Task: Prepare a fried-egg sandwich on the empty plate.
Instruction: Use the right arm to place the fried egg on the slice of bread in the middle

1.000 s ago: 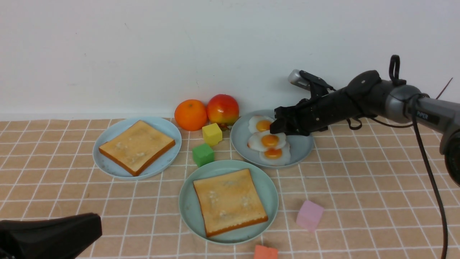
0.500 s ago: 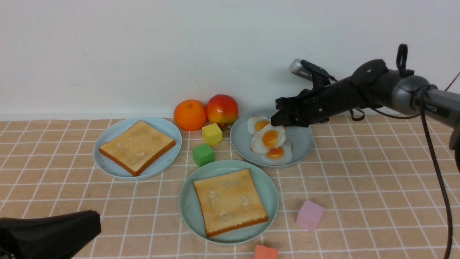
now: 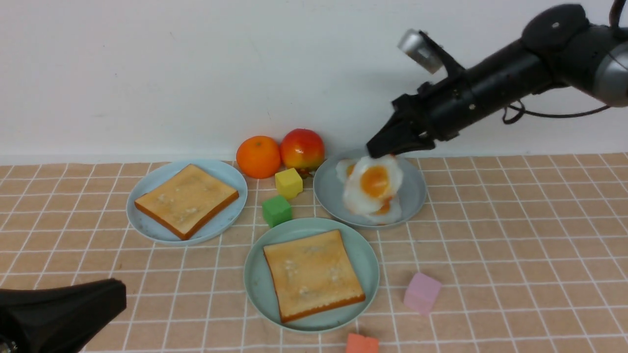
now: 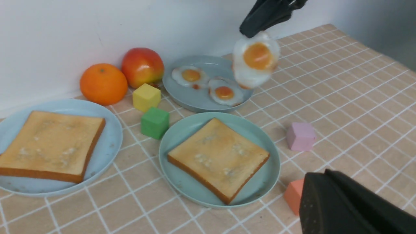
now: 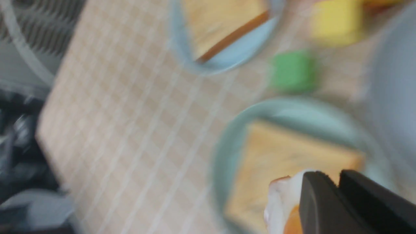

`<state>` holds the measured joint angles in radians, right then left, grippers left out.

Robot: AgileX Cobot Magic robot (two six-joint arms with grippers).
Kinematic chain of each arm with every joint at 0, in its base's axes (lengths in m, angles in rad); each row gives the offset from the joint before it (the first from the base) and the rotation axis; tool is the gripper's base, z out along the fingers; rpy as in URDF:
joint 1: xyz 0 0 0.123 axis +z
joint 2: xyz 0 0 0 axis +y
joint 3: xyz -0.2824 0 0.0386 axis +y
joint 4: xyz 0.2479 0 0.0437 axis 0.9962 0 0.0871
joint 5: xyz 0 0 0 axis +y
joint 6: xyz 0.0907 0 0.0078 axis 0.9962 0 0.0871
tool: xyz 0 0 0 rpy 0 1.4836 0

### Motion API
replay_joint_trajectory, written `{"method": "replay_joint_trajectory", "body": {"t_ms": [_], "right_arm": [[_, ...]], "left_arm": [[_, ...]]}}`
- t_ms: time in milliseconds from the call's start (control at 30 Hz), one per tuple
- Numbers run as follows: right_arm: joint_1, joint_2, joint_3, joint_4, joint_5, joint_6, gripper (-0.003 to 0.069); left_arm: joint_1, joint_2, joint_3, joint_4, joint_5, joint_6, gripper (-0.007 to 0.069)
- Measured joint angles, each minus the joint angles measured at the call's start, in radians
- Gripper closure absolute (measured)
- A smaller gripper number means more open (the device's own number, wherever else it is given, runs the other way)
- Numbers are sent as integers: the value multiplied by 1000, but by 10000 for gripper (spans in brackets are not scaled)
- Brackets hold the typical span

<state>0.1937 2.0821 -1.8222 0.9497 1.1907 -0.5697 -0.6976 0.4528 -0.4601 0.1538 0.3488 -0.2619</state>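
**A:** How should the fried egg (image 3: 374,184) travel?

**B:** It hangs limp, so my judgement is a slow carry, then lay it flat on the toast slice (image 3: 314,274). That slice lies on the mint-green plate (image 3: 255,280), front centre of the desk.

**A:** And the pincers?

**B:** The right pincer (image 3: 380,149) is nearly closed, pinching the egg's white rim above the grey-blue plate (image 3: 417,193). The left pincer (image 3: 59,314), near left, is closed, with nothing seen in it.
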Motion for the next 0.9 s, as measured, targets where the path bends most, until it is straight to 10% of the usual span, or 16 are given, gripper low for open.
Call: {"method": "replay_joint_trajectory", "body": {"t_ms": [300,900], "right_arm": [[158,-49,268,155,-231,-40,588],[176,40,311,167,-388,17,518]], "left_arm": [[0,0,0,15,72,0,619],[0,0,0,26,74,0,606]]}}
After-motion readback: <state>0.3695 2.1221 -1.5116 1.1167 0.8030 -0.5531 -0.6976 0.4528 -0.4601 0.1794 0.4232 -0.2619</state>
